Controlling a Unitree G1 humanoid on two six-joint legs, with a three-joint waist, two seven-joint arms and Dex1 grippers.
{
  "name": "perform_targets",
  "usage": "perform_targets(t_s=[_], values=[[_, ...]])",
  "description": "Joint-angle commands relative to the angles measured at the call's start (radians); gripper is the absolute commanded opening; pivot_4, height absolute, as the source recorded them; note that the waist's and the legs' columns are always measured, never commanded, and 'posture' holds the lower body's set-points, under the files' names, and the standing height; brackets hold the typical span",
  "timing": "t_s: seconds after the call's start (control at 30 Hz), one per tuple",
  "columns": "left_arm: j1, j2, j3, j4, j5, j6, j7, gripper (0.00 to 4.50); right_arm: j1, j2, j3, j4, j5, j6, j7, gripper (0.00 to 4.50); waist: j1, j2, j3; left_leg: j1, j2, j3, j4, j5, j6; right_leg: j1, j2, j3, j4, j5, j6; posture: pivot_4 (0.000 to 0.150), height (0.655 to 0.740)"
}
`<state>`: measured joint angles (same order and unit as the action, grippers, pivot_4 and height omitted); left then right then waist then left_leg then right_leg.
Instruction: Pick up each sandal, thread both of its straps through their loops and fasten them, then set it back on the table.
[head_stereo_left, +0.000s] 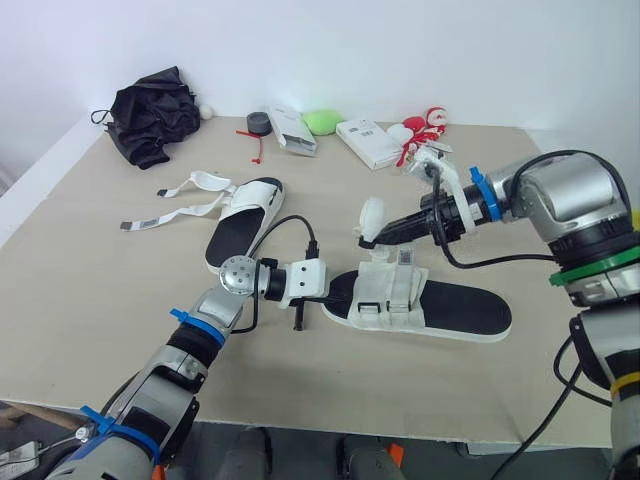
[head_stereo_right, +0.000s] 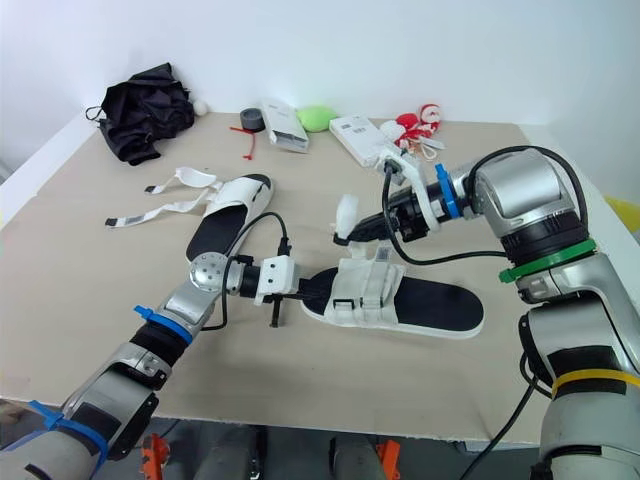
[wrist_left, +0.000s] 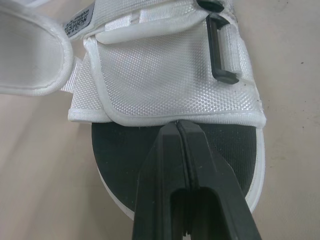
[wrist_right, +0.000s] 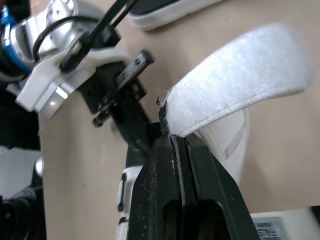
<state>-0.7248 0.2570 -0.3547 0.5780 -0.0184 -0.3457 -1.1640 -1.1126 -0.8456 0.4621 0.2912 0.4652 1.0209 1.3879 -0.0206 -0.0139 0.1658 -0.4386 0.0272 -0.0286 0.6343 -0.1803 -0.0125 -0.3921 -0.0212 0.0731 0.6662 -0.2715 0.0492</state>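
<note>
While threading, right claw (head_stereo_left: 368, 236): clamped on tip of strap (head_stereo_left: 372, 212), held up above near sandal (head_stereo_left: 455, 312).
Left claw (head_stereo_left: 338, 297): closed together, resting on toe end of footbed, just short of upper's edge; likely steadying.
Loop (wrist_left: 219, 50): just beyond left claw, below right claw; best approached low, strap flat and untwisted.
Far sandal (head_stereo_left: 245, 225): beyond left claw on bench (head_stereo_left: 90, 290), straps loose.
</note>
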Motion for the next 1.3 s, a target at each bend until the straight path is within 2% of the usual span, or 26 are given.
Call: perform_targets(t_s=[0.03, 0.2, 0.47, 0.9, 1.3], values=[[0.022, 0.011, -0.017, 0.024, 0.029, 0.026, -0.003, 0.0, 0.032, -0.031, -0.03, -0.094, 0.01, 0.009, 0.046, 0.05, -0.001, 0.001, 0.0, 0.0, 0.0, 0.0, 0.0, 0.0, 0.0, 0.0, 0.0, 0.0, 0.0, 0.0, 0.0, 0.15, 0.738], [0.023, 0.011, -0.017, 0.022, 0.028, 0.028, -0.004, 0.0, 0.132, -0.045, 0.012, -0.178, -0.046, -0.018, 0.04, 0.05, -0.001, 0.001, 0.0, 0.001, 0.0, 0.0, 0.001, 0.0, 0.0, 0.0, 0.0, 0.0, 0.0, 0.0, 0.0, 0.15, 0.738], [0.026, 0.012, -0.018, 0.017, 0.028, 0.034, -0.005, 0.0, 0.137, -0.039, 0.05, -0.142, -0.137, -0.062, 0.048, 0.05, -0.001, 0.001, 0.0, 0.001, 0.0, 0.0, 0.001, 0.0, -0.001, 0.0, 0.001, 0.0, 0.0, 0.001, 0.0, 0.15, 0.738], [0.042, 0.004, -0.022, 0.004, 0.026, 0.045, -0.002, 0.0, 0.079, -0.037, 0.068, -0.2, -0.093, 0.024, 0.178, 0.05, -0.001, 0.001, 0.0, 0.001, 0.0, 0.0, 0.001, 0.001, -0.001, 0.001, 0.0, 0.0, 0.0, 0.001, 0.0, 0.15, 0.738], [0.056, 0.004, -0.027, -0.014, 0.027, 0.056, -0.001, 0.0, 0.113, -0.025, 0.095, -0.259, -0.087, 0.085, 0.159, 0.05, -0.001, 0.001, 0.0, 0.0, 0.0, -0.001, 0.001, 0.001, -0.001, 0.0, 0.0, 0.0, 0.001, 0.001, 0.0, 0.15, 0.738]])
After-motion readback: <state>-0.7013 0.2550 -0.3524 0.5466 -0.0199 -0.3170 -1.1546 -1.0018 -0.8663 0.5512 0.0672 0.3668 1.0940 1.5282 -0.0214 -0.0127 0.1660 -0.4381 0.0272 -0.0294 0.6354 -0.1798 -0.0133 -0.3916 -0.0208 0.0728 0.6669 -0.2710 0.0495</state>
